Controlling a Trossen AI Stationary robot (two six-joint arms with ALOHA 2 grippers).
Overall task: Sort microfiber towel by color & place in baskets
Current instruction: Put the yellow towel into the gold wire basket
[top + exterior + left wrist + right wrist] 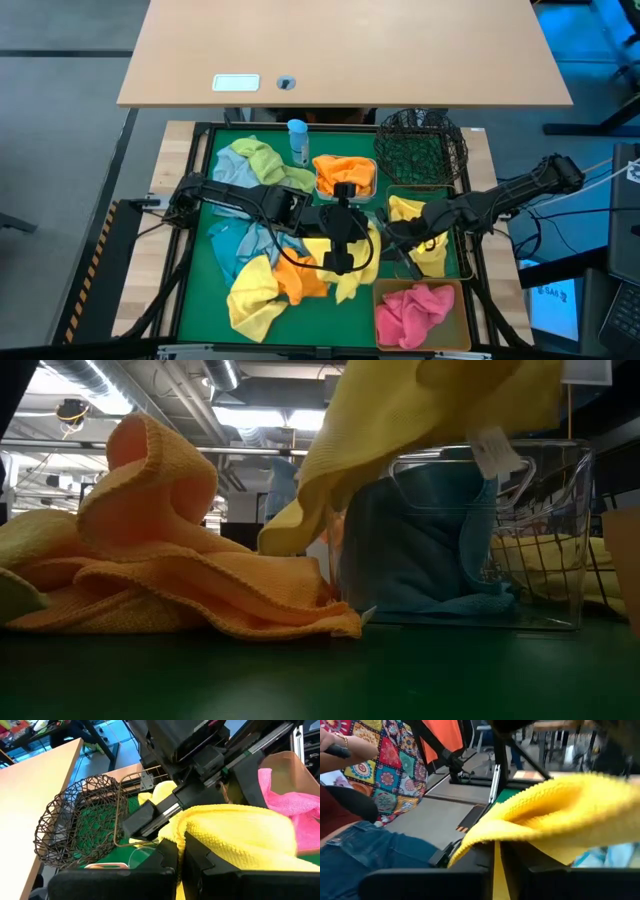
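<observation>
A yellow microfiber towel (372,262) hangs over the middle of the green mat, high in the low view (420,430). My left gripper (362,243) and my right gripper (392,238) face each other, both shut on it. Loose towels lie on the mat: light green (262,158), teal (240,245), yellow (255,295) and orange (300,275). The baskets stand at the right: a black round mesh basket (420,145), a tub with an orange towel (345,175), a wire basket with yellow towels (428,235), an amber tub with a pink towel (420,315), and a clear tub with blue towels (470,550). My left gripper pinches the yellow towel between its two shut fingers (167,857), coming from the table's left and slanting down; the cloth (215,837) bunches just beyond the fingers, lifted clear of the mat. My right gripper pinches a thin part of the same towel (496,862) between its two fingers, nearly level from the table's right. The cloth (555,805) billows beyond the fingers.
A small blue-capped bottle (298,140) stands at the mat's far edge. A wooden desk (340,50) lies beyond the table. A seated person (350,820) shows at the table's near side. Bare mat (320,680) lies at the near edge.
</observation>
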